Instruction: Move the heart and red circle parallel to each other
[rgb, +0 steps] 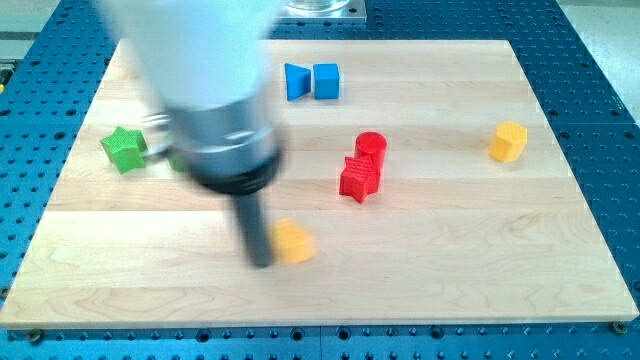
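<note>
A yellow heart (293, 241) lies at the lower middle of the wooden board (480, 250). My tip (261, 262) stands just to the heart's left, touching or nearly touching it. The rod and arm above it are blurred. A red circle (371, 147) sits up and to the right of the heart. A red star (359, 178) touches the red circle from below.
A blue block pair (312, 81) lies near the view's top. A green star (124, 148) lies at the view's left, next to the arm. A yellow block (508, 141) sits at the right. The arm hides part of the board's upper left.
</note>
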